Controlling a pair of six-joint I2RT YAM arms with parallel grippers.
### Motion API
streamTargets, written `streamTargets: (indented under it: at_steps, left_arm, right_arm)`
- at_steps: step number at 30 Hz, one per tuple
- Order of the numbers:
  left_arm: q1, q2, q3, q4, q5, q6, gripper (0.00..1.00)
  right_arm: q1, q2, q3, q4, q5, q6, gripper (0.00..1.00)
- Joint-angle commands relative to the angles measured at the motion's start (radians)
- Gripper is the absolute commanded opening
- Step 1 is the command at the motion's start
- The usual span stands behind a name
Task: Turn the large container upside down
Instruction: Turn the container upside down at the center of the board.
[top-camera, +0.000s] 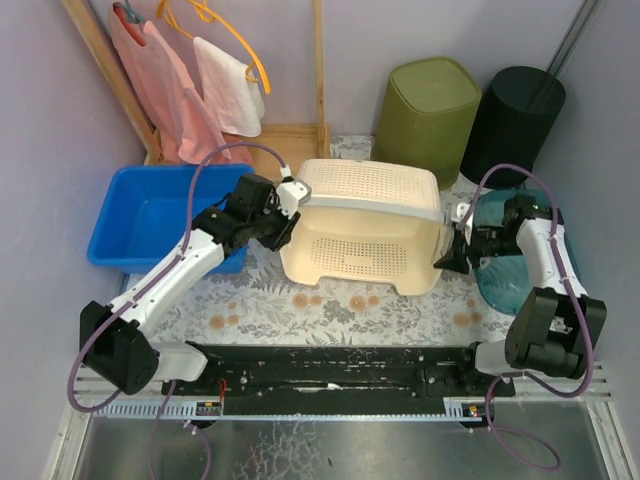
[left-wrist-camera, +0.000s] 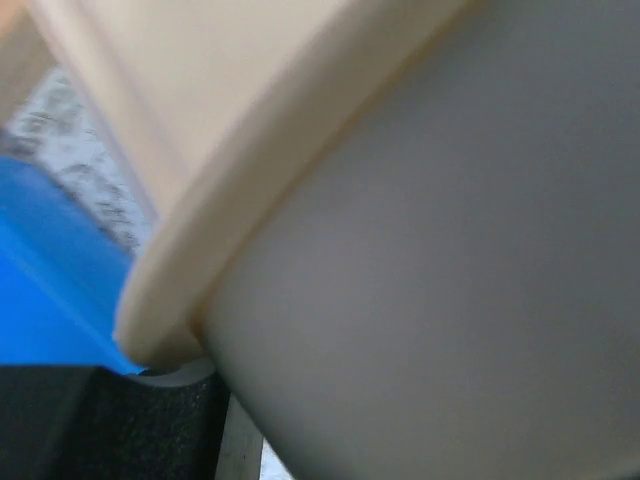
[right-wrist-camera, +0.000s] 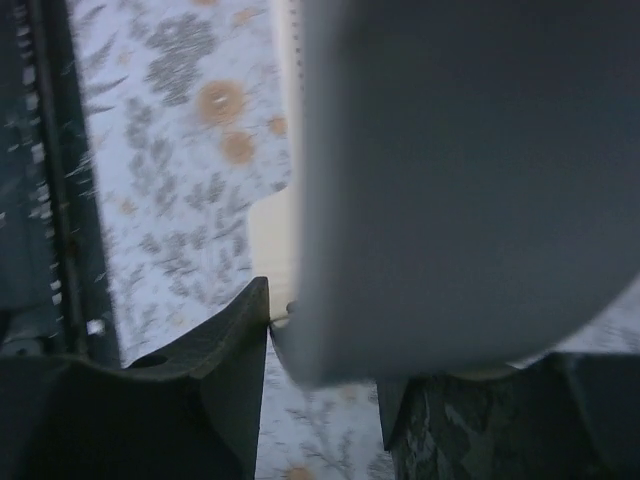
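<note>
From above, the left jaws are a dark shape against the left end of the cream laundry basket (top-camera: 365, 225) and the right jaws are a small dark shape at its right end, so neither grip can be judged; the right arm (top-camera: 548, 255) also covers part of a teal plastic piece (top-camera: 495, 285) at the worktop's right edge. The left wrist view is out of focus, a cream rim (left-wrist-camera: 250, 200) and grey surface (left-wrist-camera: 450, 280) running off the picture, with only a sliver of blue tub (left-wrist-camera: 50, 290). In the blurred right wrist view a grey slab (right-wrist-camera: 460, 180) hides much of the flowered worktop (right-wrist-camera: 180, 150).
</note>
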Motion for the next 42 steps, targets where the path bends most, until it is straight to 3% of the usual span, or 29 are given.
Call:
streamTargets:
  at_steps: [1,4,9,11,16,17,19,21,23,25,26,27,29,31,35,36,40,42]
  left_arm:
    - [-0.152,-0.044,-0.047,0.301,-0.124,0.174,0.00]
    - [-0.180,-0.047,-0.100,0.310,-0.189,0.227,0.00]
    - [-0.234,-0.090,-0.200,0.255,-0.199,0.335,0.00]
    - [-0.257,-0.112,-0.236,0.236,-0.216,0.356,0.00]
    - [-0.282,-0.166,-0.331,0.244,-0.293,0.358,0.00]
    - [-0.281,-0.177,-0.336,0.236,-0.302,0.351,0.02]
    - [-0.283,-0.207,-0.323,0.215,-0.310,0.332,0.22]
    - [-0.282,-0.227,-0.271,0.156,-0.291,0.319,0.29]
    - [-0.283,-0.244,-0.221,0.092,-0.262,0.317,0.33]
    - [-0.283,-0.268,-0.194,0.044,-0.244,0.303,0.30]
    - [-0.283,-0.277,-0.194,0.039,-0.247,0.289,0.26]
    - [-0.282,-0.287,-0.204,0.045,-0.254,0.292,0.13]
    - [-0.280,-0.306,-0.247,0.086,-0.299,0.294,0.00]
    - [-0.271,-0.320,-0.304,0.140,-0.331,0.301,0.00]
    - [-0.246,-0.331,-0.414,0.260,-0.366,0.306,0.00]
    - [-0.240,-0.331,-0.428,0.280,-0.362,0.306,0.00]
    - [-0.224,-0.323,-0.479,0.359,-0.369,0.306,0.00]
    - [-0.204,-0.301,-0.520,0.443,-0.422,0.306,0.00]
  right_arm:
    - [0.103,-0.054,-0.112,-0.344,-0.169,-0.936,0.00]
    - [0.102,-0.086,-0.192,-0.241,-0.125,-0.965,0.00]
    - [0.111,-0.214,-0.365,0.098,0.019,-0.858,0.00]
    - [0.109,-0.224,-0.403,0.152,0.093,-0.885,0.00]
    - [0.107,-0.233,-0.467,0.290,0.109,-0.855,0.00]
    - [0.108,-0.235,-0.471,0.318,0.105,-0.832,0.00]
    - [0.108,-0.235,-0.464,0.329,0.103,-0.810,0.00]
    - [0.108,-0.239,-0.452,0.335,0.112,-0.784,0.00]
    - [0.108,-0.243,-0.422,0.323,0.146,-0.750,0.00]
    - [0.100,-0.244,-0.369,0.308,0.176,-0.677,0.00]
    - [0.085,-0.243,-0.341,0.293,0.184,-0.656,0.04]
    - [0.064,-0.240,-0.309,0.268,0.184,-0.641,0.08]
    - [0.002,-0.222,-0.242,0.188,0.158,-0.647,0.26]
    - [-0.060,-0.170,-0.172,0.075,0.111,-0.665,0.32]
    - [-0.191,-0.008,-0.007,-0.267,-0.001,-0.795,0.58]
    - [-0.211,0.025,0.011,-0.350,-0.001,-0.822,0.60]
    - [-0.245,0.013,-0.088,-0.367,0.000,-0.898,0.61]
    - [-0.251,0.048,-0.067,-0.369,-0.073,-0.838,0.63]
